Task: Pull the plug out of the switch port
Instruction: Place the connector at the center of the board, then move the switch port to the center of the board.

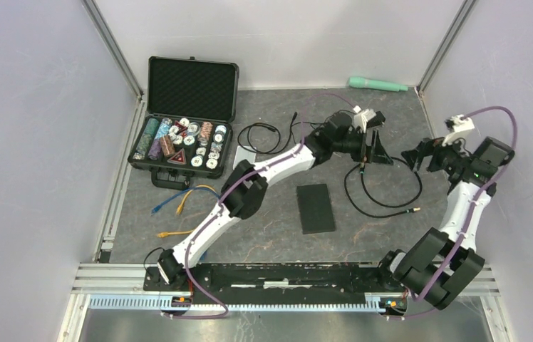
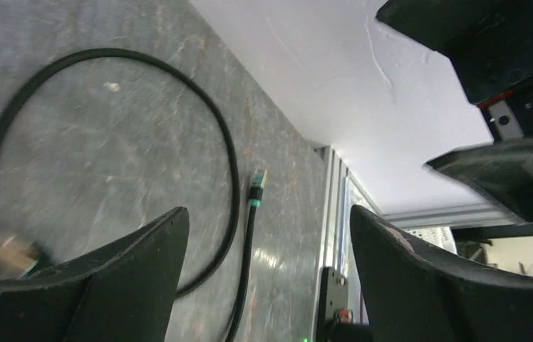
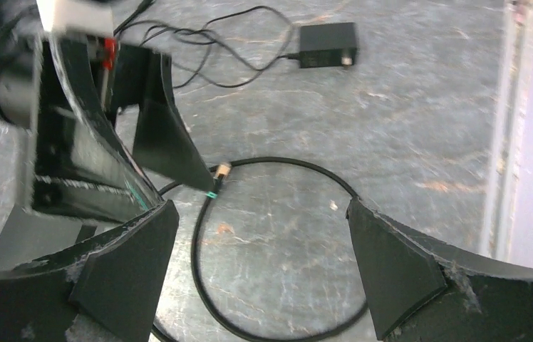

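A black cable (image 1: 385, 206) lies in a loose loop on the grey table, joined to nothing. Its gold plug (image 3: 222, 171) with a teal band rests on the table just under my left gripper (image 1: 374, 158). That gripper is open and empty (image 2: 267, 210); the same plug shows blurred beside its left finger (image 2: 7, 249). The cable's other plug (image 2: 258, 182) lies free near the front (image 1: 415, 210). The switch seems to be the small black box (image 3: 328, 45) with thin leads, towards the back near my left gripper. My right gripper (image 1: 413, 160) hovers open over the loop (image 3: 261, 205).
A flat black slab (image 1: 316, 207) lies mid-table. An open case of poker chips (image 1: 185, 135) stands at the back left, with blue and orange cables (image 1: 178, 203) in front of it. A green cylinder (image 1: 378, 84) lies along the back wall. Aluminium rails edge the table.
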Available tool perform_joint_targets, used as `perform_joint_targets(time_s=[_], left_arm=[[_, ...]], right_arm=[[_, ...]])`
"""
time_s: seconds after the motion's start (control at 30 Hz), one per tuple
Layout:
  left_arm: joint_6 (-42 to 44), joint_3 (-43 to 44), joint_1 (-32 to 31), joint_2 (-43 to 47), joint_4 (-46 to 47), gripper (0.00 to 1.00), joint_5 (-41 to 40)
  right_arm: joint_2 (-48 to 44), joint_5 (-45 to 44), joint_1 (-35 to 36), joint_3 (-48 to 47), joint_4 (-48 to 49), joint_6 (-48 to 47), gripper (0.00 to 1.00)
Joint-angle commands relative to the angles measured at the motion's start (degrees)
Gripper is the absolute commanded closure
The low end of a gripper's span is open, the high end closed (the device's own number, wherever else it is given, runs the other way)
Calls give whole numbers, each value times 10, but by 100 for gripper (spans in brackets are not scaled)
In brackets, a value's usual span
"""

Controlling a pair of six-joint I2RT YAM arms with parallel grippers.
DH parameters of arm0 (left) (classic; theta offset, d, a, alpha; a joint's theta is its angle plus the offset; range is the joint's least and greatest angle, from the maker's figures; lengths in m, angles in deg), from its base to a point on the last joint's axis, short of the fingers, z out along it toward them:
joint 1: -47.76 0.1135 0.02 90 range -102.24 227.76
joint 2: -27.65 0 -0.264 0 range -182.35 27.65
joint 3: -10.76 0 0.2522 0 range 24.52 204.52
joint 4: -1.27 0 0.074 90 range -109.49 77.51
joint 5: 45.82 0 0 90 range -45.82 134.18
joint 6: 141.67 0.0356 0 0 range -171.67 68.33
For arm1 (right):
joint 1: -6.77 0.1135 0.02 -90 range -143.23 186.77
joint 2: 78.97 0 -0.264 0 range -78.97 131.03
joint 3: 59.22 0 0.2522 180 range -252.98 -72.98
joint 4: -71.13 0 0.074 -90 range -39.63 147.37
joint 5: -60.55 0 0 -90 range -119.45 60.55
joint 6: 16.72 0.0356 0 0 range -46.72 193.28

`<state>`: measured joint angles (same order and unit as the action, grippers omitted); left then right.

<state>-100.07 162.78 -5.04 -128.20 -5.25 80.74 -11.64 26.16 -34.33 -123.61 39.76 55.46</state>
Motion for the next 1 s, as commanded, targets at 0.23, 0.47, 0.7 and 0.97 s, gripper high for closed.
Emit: perform_joint_targets(time_s=[0.23, 0.47, 0.7, 0.97], left_arm=[[514, -388, 88, 441, -369, 5, -238], [548, -589, 166, 597, -436, 0, -396], [472, -624, 196, 587, -445, 0, -476], [424, -568, 233, 509, -483, 0, -425]], right_arm=[[-3, -134, 312, 49, 14, -110, 4], [35, -219, 502, 75, 66, -95, 4], [58, -214, 521, 95, 109, -58, 4], [45, -218, 522, 112, 110, -65, 4]])
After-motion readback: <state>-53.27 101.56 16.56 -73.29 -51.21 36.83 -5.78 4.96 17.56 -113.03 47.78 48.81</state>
